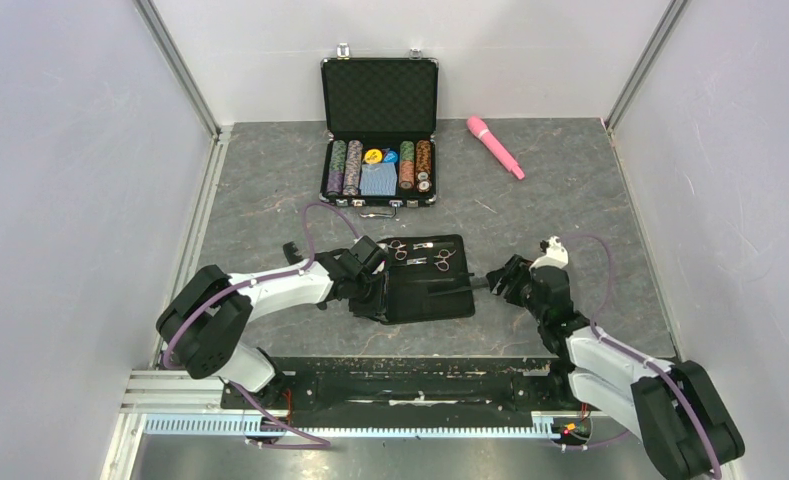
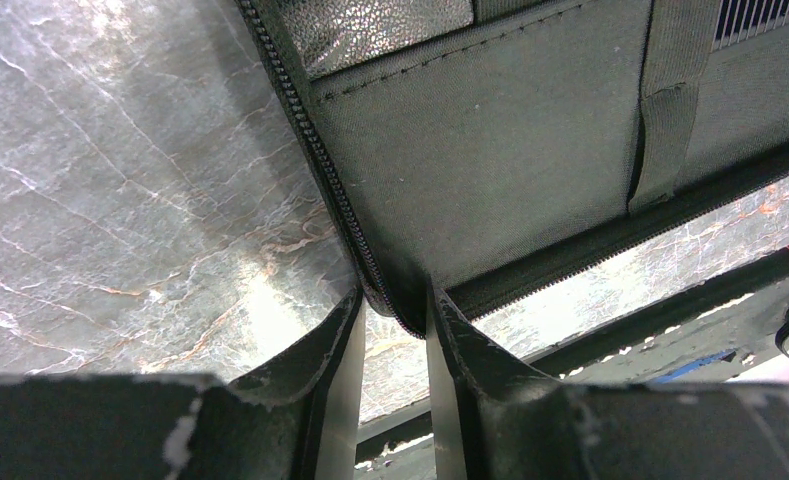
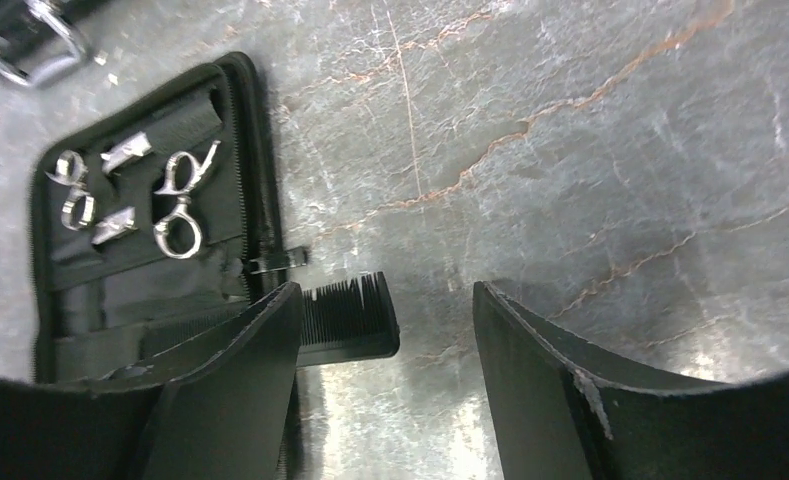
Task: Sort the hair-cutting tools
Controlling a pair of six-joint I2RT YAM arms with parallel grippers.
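A black fabric pouch [image 1: 425, 290] lies open flat between the arms. Two silver scissors [image 1: 398, 248] [image 1: 444, 260] are strapped in its far half; they also show in the right wrist view [image 3: 175, 205] [image 3: 70, 190]. A black comb [image 3: 350, 315] sticks out of the pouch's right edge [image 1: 478, 285]. My left gripper [image 1: 378, 292] is shut on the pouch's near-left zipper corner [image 2: 390, 300]. My right gripper [image 1: 500, 280] is open, its jaws [image 3: 385, 290] astride the comb's free end, not touching it.
An open black case [image 1: 380, 130] with poker chips stands at the back centre. A pink wand [image 1: 495, 146] lies to its right. Grey walls close in both sides. A black rail [image 1: 410, 385] runs along the near table edge.
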